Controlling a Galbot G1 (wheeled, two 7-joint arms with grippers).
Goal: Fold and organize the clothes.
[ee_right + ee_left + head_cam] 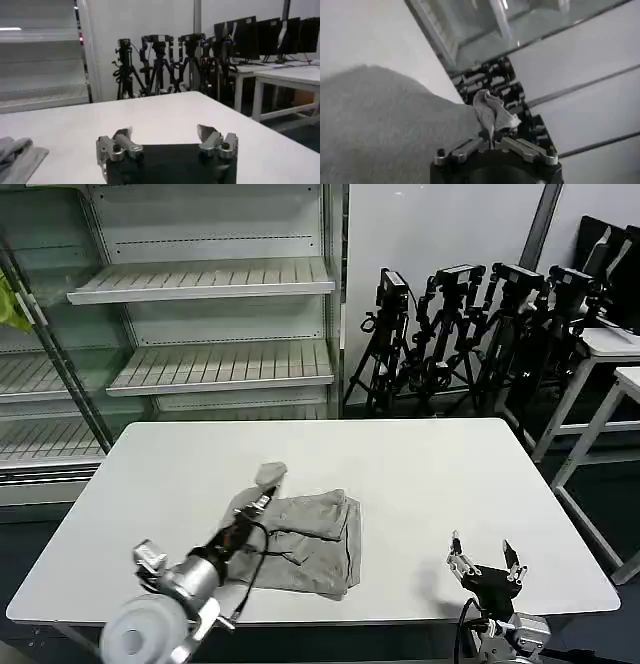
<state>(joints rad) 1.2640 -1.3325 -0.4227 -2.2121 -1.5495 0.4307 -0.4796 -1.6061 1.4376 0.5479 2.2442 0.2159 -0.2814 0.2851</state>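
Note:
The clothes, a light grey shirt [310, 536], lie partly folded on the white table [420, 474], left of centre. My left gripper [252, 506] is over the shirt's left side, shut on a pinch of its fabric [492, 112], which sticks up between the fingers in the left wrist view. More of the grey shirt [380, 125] spreads below that gripper [490, 137]. My right gripper [485, 556] hovers near the table's front right edge, open, nothing between its fingers [123, 135]. A corner of the shirt [17, 152] shows at the lower left of the right wrist view.
Empty white shelving [210, 324] stands behind the table. A row of black tripods with cameras [470, 334] stands at the back right, beside white desks [610, 374]. A yellow-green cloth [10, 302] hangs at the far left.

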